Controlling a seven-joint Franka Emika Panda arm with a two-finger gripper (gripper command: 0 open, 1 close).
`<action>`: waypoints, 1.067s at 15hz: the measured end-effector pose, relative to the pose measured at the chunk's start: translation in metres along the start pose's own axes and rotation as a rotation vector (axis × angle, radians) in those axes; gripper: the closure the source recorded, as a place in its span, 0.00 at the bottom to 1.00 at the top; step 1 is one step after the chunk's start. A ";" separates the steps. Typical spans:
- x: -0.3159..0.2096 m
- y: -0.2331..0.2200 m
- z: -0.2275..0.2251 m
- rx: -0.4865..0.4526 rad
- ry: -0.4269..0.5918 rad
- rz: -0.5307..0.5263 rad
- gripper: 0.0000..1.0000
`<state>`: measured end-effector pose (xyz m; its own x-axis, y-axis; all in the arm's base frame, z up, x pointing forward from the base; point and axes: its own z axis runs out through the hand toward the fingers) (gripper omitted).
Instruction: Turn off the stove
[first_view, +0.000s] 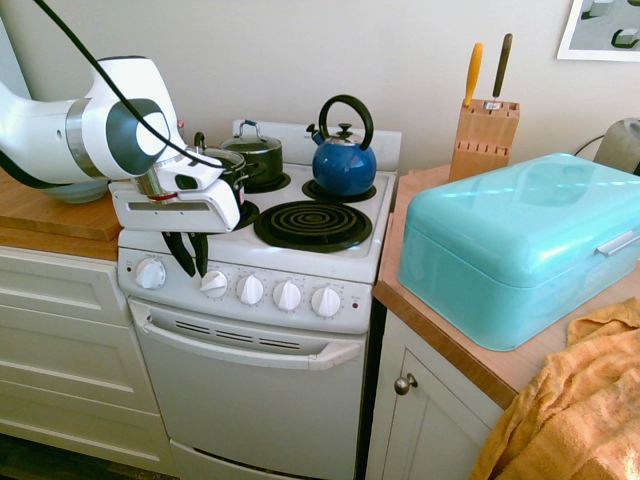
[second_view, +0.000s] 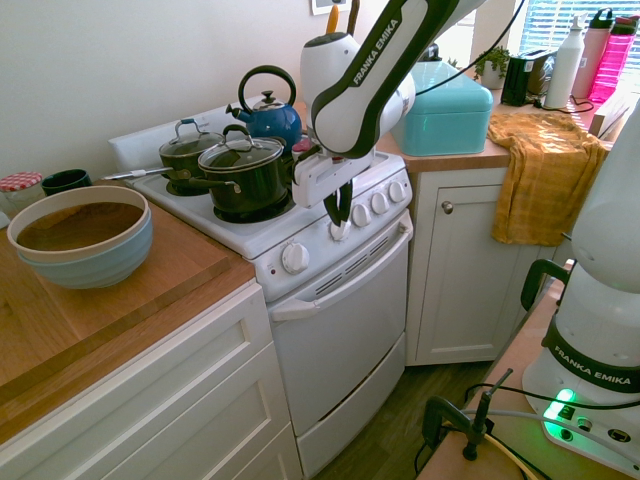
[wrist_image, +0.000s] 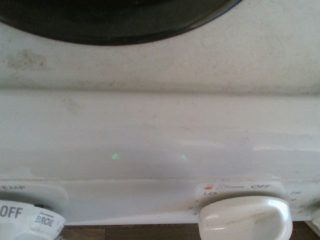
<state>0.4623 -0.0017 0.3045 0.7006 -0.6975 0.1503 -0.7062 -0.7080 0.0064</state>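
The stove (first_view: 250, 370) stands between two stretches of wooden counter (first_view: 70, 222), against a pale wall (first_view: 240, 50). Reading the first exterior view with its bare front coil (first_view: 312, 225) as the clock's centre, we go left to right.

At nine o'clock we see a blue-grey bowl (first_view: 78, 191) on the counter, with white drawers (first_view: 70, 350) towards eight. Also at eight, the fingers (first_view: 197, 275) point down near the row of white knobs (first_view: 250, 290), slightly apart, around the second knob from the left. Two lidded pots sit on the left coils, the rear one (first_view: 262, 163) at eleven. The blue kettle (first_view: 345, 165) is at one.

On the right-hand counter we find a wooden knife block (first_view: 485, 138) at two, a turquoise bread box (first_view: 510, 250) at three and an orange towel (first_view: 570, 400) at four, draped over the edge. A framed picture (first_view: 604, 30) hangs at two.
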 end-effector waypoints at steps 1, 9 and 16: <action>0.001 -0.001 -0.001 0.002 0.002 0.000 1.00; 0.013 -0.012 0.005 0.000 -0.002 0.000 1.00; 0.026 -0.002 0.017 -0.030 -0.024 0.043 1.00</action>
<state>0.4836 -0.0204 0.2918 0.6713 -0.7301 0.1276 -0.7384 -0.6737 0.0304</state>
